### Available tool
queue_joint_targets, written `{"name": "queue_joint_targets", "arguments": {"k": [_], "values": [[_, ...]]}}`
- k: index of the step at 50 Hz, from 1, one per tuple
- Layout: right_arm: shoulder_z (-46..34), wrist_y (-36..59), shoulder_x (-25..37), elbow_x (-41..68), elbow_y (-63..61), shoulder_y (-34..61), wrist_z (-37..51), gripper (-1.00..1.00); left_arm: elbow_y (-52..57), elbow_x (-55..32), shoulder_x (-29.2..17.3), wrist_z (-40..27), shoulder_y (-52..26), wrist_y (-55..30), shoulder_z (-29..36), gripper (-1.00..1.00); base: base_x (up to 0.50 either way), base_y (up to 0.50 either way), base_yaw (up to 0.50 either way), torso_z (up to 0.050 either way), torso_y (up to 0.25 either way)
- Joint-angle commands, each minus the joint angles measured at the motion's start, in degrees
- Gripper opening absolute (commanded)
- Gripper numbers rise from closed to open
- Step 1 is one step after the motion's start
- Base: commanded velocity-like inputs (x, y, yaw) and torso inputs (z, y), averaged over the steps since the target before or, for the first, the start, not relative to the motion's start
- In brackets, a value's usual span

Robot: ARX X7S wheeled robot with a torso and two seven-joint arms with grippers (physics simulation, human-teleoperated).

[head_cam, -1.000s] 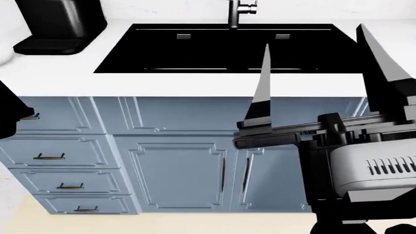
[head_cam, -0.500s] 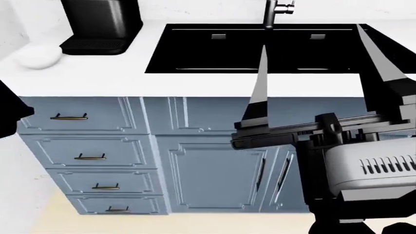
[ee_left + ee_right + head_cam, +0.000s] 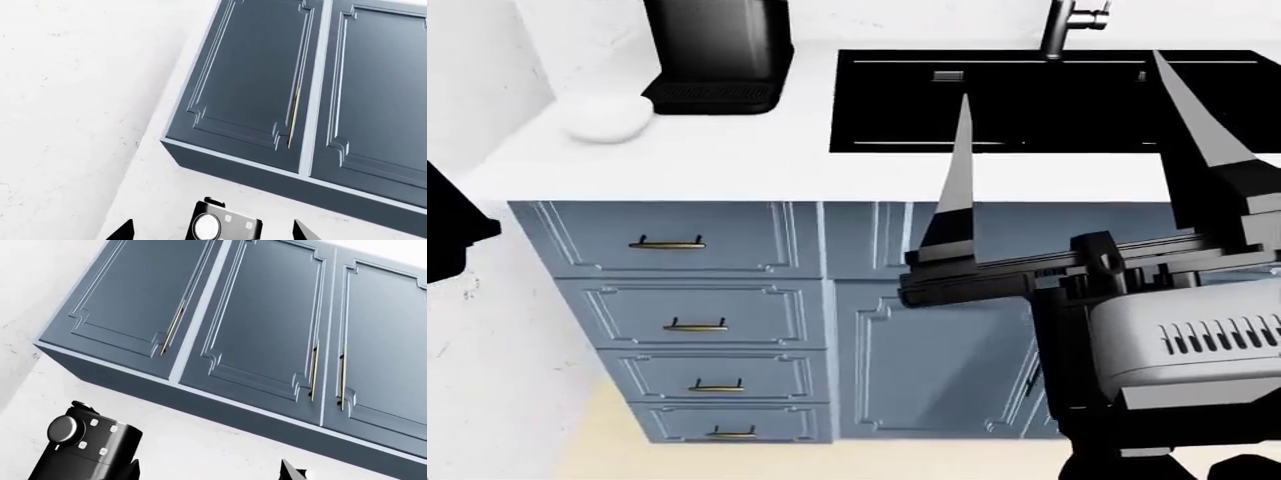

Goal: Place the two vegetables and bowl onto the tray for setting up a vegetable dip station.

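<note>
Head view: right gripper (image 3: 1068, 150) is raised in the foreground with its two long pointed fingers (image 3: 961, 170) spread wide and nothing between them; beyond the tips lie the white countertop (image 3: 761, 150) and black rectangular sink (image 3: 1014, 100) with its metal faucet (image 3: 1074, 25), above blue-grey drawers (image 3: 694, 300). A smooth round white bowl (image 3: 607, 117) sits on the counter well off to the left of those fingers, just beside a tall black appliance (image 3: 718, 55). Left gripper (image 3: 210, 232) shows only two dark fingertips set apart, gripping nothing, aimed at blue-grey wall cabinets (image 3: 300, 100); cucumber, carrot and tray can't be seen.
</note>
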Motion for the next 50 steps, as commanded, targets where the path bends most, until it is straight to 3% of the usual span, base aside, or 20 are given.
{"name": "queue_joint_targets", "arguments": {"k": [1, 38, 50], "values": [[-0.25, -0.18, 0.08, 0.29, 0.09, 0.27, 0.25, 1.00, -0.04, 0.01, -0.17, -0.09, -0.06, 0.07, 0.28, 1.00, 0.02, 0.50, 0.00, 0.000, 0.000], [-1.05, -1.93, 0.41, 0.21, 0.88, 0.28, 0.03, 1.00, -0.66, 0.46, -0.29, -0.10, -0.31, 0.37, 1.47, 1.00, 0.03, 0.50, 0.00, 0.000, 0.000], [-1.42, -3.35, 0.71, -0.49, 1.12, 0.05, -0.51, 1.00, -0.53, 0.22, -0.56, -0.41, -0.35, 0.48, 1.31, 1.00, 0.38, 0.36, 0.00, 0.000, 0.000]]}}
